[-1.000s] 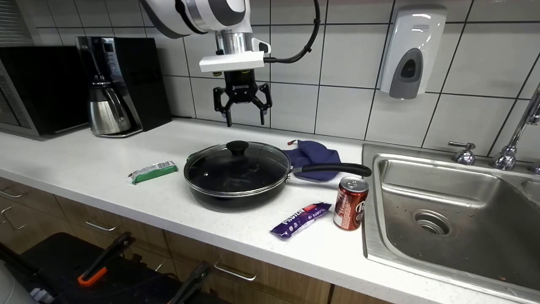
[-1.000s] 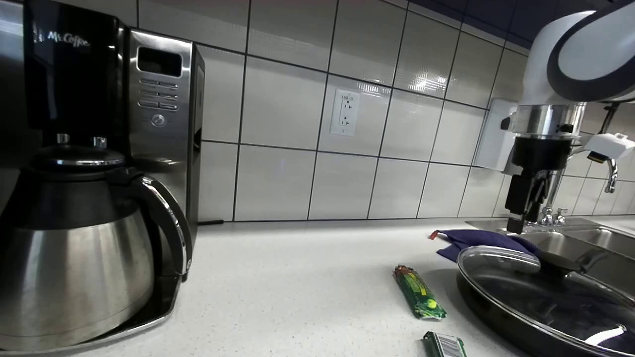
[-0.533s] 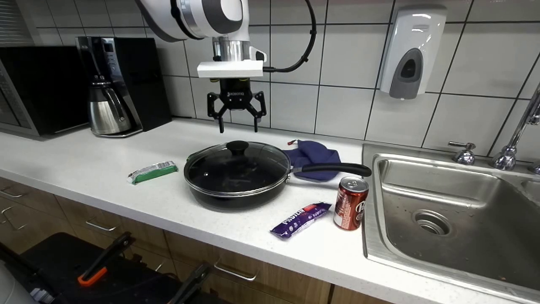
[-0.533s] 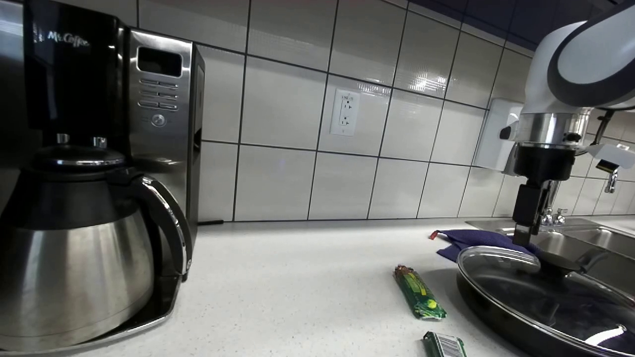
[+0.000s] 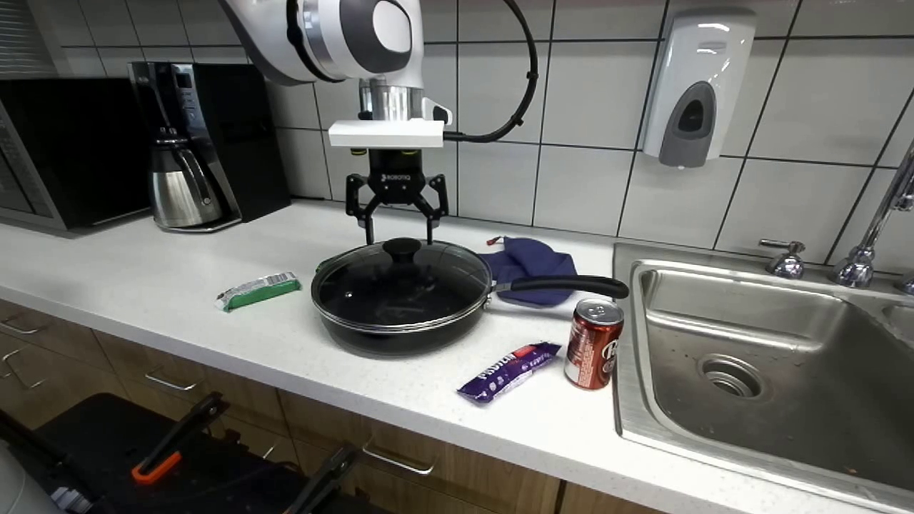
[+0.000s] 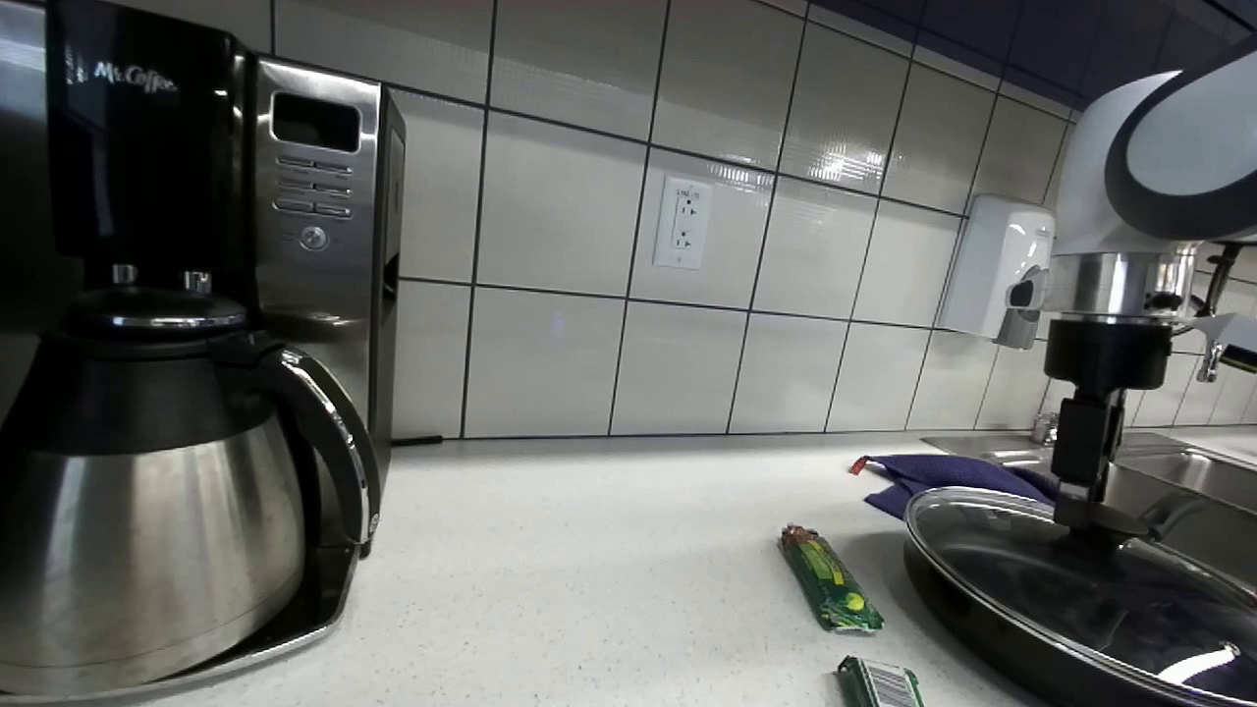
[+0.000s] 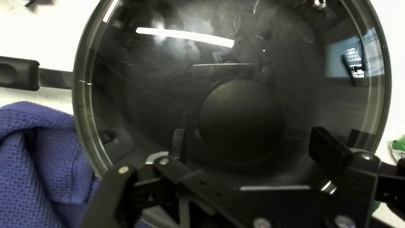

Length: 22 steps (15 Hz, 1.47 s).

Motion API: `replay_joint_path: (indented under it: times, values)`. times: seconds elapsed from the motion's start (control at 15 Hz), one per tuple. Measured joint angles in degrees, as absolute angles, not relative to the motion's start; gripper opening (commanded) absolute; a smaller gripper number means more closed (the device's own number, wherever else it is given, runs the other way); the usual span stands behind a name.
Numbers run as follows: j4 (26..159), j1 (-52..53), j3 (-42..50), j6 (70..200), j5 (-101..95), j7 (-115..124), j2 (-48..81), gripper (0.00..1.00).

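The black two-fingered claw (image 5: 400, 238) was spread wide with nothing in its grip, its tips low and just beside the round black knob (image 7: 242, 120). In an exterior view they stood on either side of the knob, slightly behind it; whether one touched anything could not be told. The knob sat at the middle of a clear, metal-rimmed glass lid (image 5: 446, 282), which closed off the inside of the round black frying pan (image 5: 400, 344) on the speckled white table (image 5: 164, 278). Just beside the pan lay a crumpled dark-blue cloth (image 5: 535, 260), alongside the long black handle (image 5: 564, 284) that stuck out across the gap toward the stainless-steel sink (image 5: 821, 400). A green-and-yellow wrapped bar (image 6: 830, 579) lay close by, mostly hidden behind the pan in an exterior view, and a green-and-white wrapped bar (image 5: 258, 290) lay a little farther off. On the other side of the handle from the cloth were a purple wrapped bar (image 5: 508, 373) and, just beside it, an upright red-and-silver drinks can (image 5: 594, 346) close to the sink's edge. Well apart from these, a black-and-steel coffee maker (image 5: 243, 135) with a silvery carafe (image 6: 167, 550) stood beside a black microwave (image 5: 82, 135). Farthest back, a white-and-grey soap dispenser (image 5: 703, 78) hung on the wall of white square tiles (image 5: 493, 171)
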<state>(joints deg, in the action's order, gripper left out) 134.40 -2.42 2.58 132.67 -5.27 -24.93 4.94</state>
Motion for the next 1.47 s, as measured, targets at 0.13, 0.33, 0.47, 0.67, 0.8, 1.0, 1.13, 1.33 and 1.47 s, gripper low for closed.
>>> replay_joint_path:
  times: [0.13, 0.33, 0.47, 0.67, 0.8, 1.0, 1.13, 1.33, 1.47]
  values:
    - [135.0, -2.4, 3.0, 132.3, -5.4, -24.8, 4.9, 1.00]
    - [135.5, -2.5, 3.8, 132.0, -6.3, -23.9, 4.9, 1.00]
    - [135.7, -2.8, 4.2, 132.0, -6.7, -23.3, 4.9, 1.00]
    - [135.7, -3.0, 4.4, 132.1, -6.7, -22.8, 5.1, 1.00]
    - [135.7, -3.0, 4.3, 132.1, -6.7, -22.8, 5.2, 1.00]
    - [135.7, -3.0, 4.3, 132.1, -6.7, -22.8, 5.3, 1.00]
    - [135.7, -3.0, 4.3, 132.2, -6.3, -22.8, 5.3, 1.00]
    - [135.7, -3.0, 4.3, 132.6, -6.1, -22.8, 5.3, 1.00]
    - [135.7, -2.9, 4.3, 132.8, -6.1, -22.7, 5.3, 1.00]
